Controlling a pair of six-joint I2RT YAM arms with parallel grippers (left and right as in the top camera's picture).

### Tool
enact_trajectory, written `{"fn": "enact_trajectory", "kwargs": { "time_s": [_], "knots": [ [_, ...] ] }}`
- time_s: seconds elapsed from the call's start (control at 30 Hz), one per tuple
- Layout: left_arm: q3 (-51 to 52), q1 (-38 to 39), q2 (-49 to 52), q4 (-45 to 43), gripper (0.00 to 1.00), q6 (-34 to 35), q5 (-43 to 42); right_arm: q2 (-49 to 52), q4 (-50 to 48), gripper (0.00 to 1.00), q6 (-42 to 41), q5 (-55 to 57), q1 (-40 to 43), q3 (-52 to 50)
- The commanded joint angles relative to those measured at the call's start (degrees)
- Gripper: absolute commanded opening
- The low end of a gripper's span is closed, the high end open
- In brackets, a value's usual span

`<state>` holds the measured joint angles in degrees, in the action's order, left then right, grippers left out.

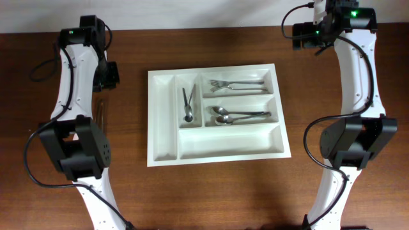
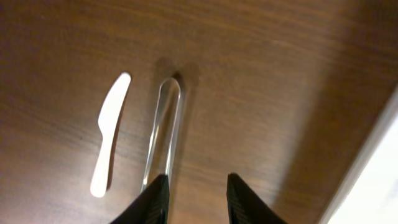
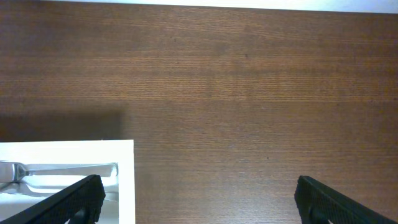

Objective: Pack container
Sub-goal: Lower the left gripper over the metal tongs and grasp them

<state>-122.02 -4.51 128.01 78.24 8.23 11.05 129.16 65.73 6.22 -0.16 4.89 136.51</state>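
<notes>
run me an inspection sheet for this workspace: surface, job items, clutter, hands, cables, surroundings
surface: brown wood-grain table, no spills seen
job's things: white tray centred; forks in top long slot, spoons in middle long slot, dark-handled cutlery in second narrow slot; leftmost narrow and bottom long slots empty; white knife and shiny utensil lie on the table left of the tray, unpacked
clutter: nothing seen
hands: left hand open by the shiny utensil's far end; right hand open wide beside the tray's corner
cables: black cables loop beside both arms, off the tray
surroundings: pale strip beyond the far edge; nothing else seen
</notes>
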Motion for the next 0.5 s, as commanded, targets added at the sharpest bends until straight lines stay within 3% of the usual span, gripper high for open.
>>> {"fn": "enact_trajectory", "kwargs": {
  "time_s": [0.0,0.47],
  "knots": [
    [4.2,-1.8,-1.7,-1.8,0.33,-3.1,1.8,-1.2,-0.1,0.99,-0.3,0.5,-0.3,1.0],
    [17.6,-5.2,-1.7,-10.3,0.31,-12.5,-5.7,-1.2,-0.1,0.99,-0.3,0.5,-0.3,0.9]
  ]
}}
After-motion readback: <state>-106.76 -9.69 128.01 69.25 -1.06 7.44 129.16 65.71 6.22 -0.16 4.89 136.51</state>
